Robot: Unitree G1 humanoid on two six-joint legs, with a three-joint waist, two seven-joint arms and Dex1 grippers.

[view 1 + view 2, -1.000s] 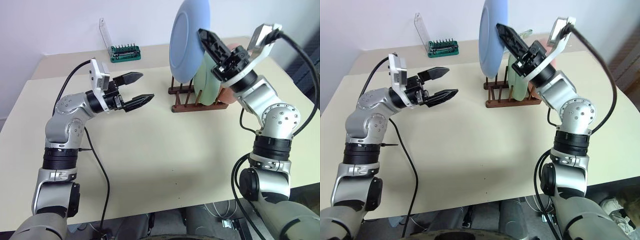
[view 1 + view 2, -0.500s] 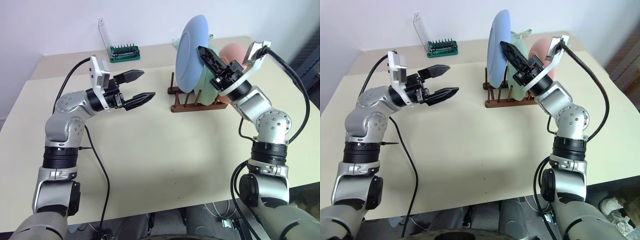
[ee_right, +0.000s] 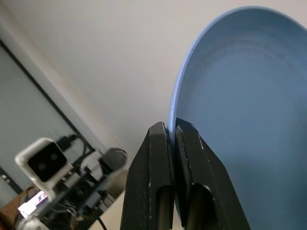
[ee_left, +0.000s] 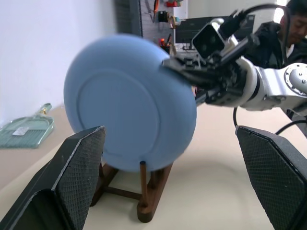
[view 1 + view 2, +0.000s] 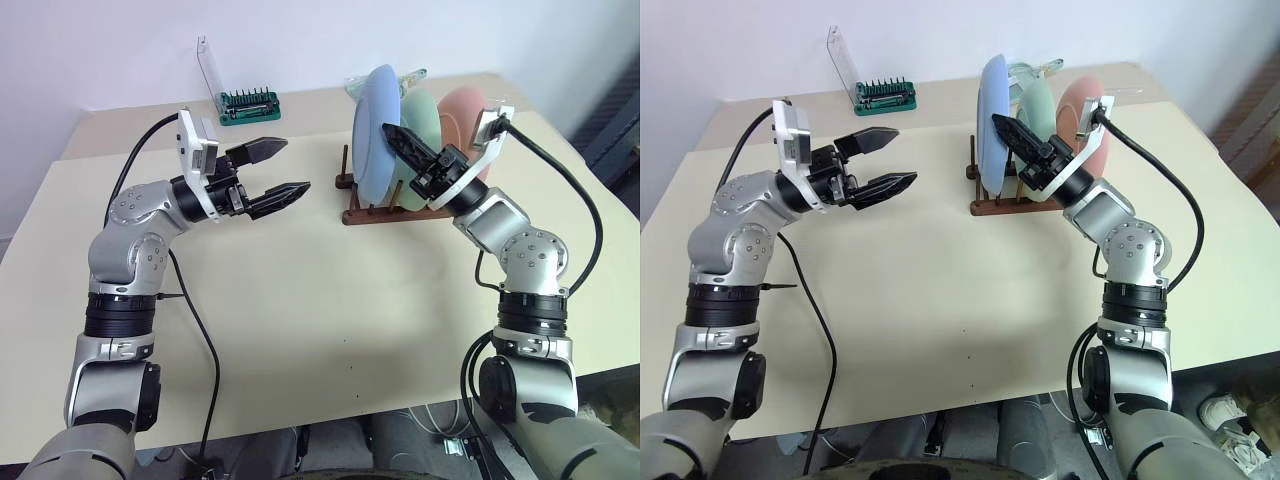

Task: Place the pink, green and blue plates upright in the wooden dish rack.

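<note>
On the far right part of a cream table [image 5: 300,330], a dark wooden dish rack [image 5: 385,210] holds two plates standing on edge in a row. The blue plate [image 5: 372,135] is held just above the rack's left end, the green plate [image 5: 420,120] is in the middle just behind it, and the pink plate [image 5: 462,112] is at the right end. The right gripper [image 5: 398,135] reaches in from the right, its two black fingers pinched together on the blue plate's rim near the top; the right wrist view shows the thin rim caught between the finger pads [image 3: 158,158]. Seen from the left wrist, the blue plate's lower edge is still up at the tops of the rack's upright pegs. To the left of the rack and well apart from it, the left gripper [image 5: 285,170] hangs above the table with its fingers spread wide and nothing between them, pointing right toward the plates. At the far edge of the table lie a green screwdriver bit set [image 5: 250,105] with a clear lid raised, and a pale green clear dustpan [image 5: 385,80] behind the rack.
</note>
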